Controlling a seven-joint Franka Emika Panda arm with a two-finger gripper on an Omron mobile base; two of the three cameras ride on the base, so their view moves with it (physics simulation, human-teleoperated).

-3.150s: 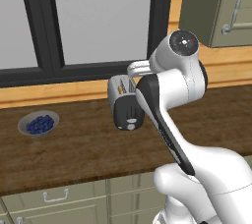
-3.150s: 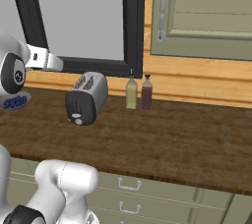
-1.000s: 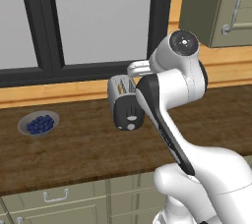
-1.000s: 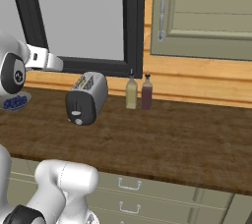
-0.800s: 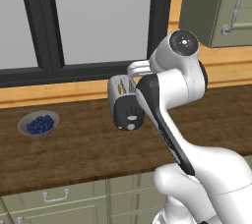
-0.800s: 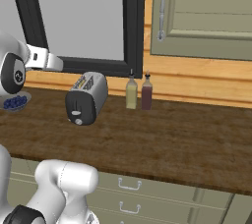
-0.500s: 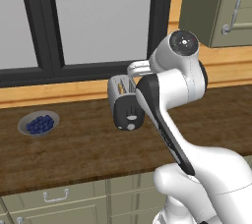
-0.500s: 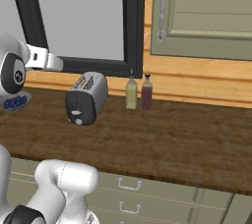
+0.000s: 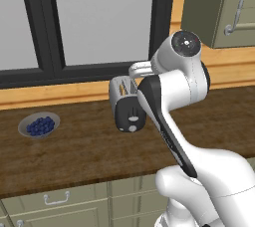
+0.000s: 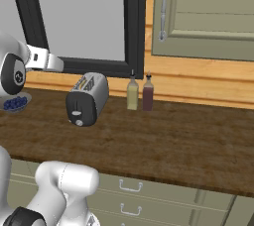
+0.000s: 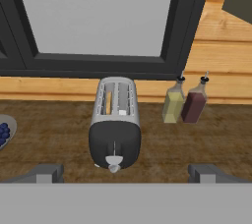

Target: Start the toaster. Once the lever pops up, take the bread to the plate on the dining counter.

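Toaster [image 11: 115,129] on the counter, well ahead of and between the wide-spread, empty fingers [image 11: 48,173].

Fyi on finishes you were looking at: the toaster [image 11: 114,125] had a brushed-metal body w/ a soft sheen, and its front panel [image 11: 114,147] looked like smooth black plastic, semi-gloss. The counter [image 10: 163,141] was dark wood, matt, w/ visible grain. The wall planks [image 11: 221,51] were lighter wood, smooth. The two bottles [image 11: 184,102] read as glassy, one yellowish, one dark red. The window frame [image 9: 162,19] was flat black, matt. The cabinet fronts [image 10: 208,12] were painted grey-green, satin, w/ metal handles.
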